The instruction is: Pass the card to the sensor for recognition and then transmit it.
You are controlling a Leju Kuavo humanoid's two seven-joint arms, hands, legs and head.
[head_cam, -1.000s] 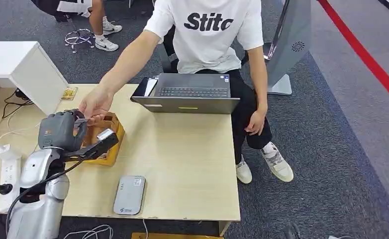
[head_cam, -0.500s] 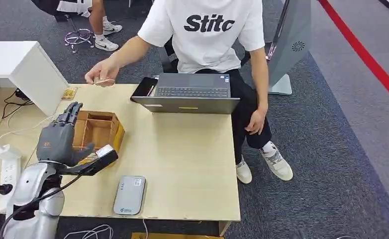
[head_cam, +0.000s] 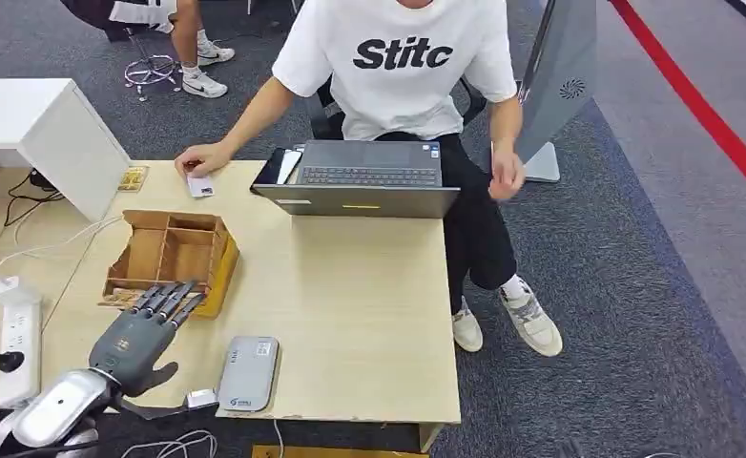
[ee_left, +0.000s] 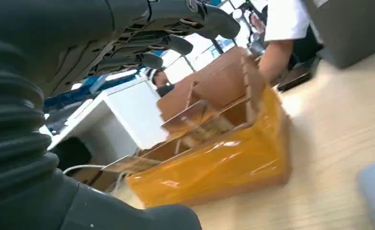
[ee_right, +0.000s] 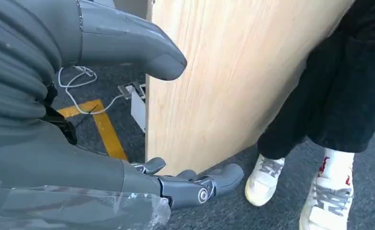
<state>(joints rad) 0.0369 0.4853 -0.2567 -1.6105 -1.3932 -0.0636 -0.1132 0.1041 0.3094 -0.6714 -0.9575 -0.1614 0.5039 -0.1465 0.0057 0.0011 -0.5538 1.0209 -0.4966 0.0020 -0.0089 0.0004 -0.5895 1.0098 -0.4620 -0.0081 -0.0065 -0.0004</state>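
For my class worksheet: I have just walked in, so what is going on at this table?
The robot's left hand hangs open and empty near the table's front edge, between the wooden box and the grey sensor. A seated person's hand rests on the card at the far side, beside the laptop. The right hand hangs open just off the table's front right corner, above tabletop height.

head view looks down on the table (head_cam: 350,286); wrist views sit close, seemingly low beside it.

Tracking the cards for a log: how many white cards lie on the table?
1. The white card lies at the far edge of the table, by the person's hand. More may hide inside the wooden box.
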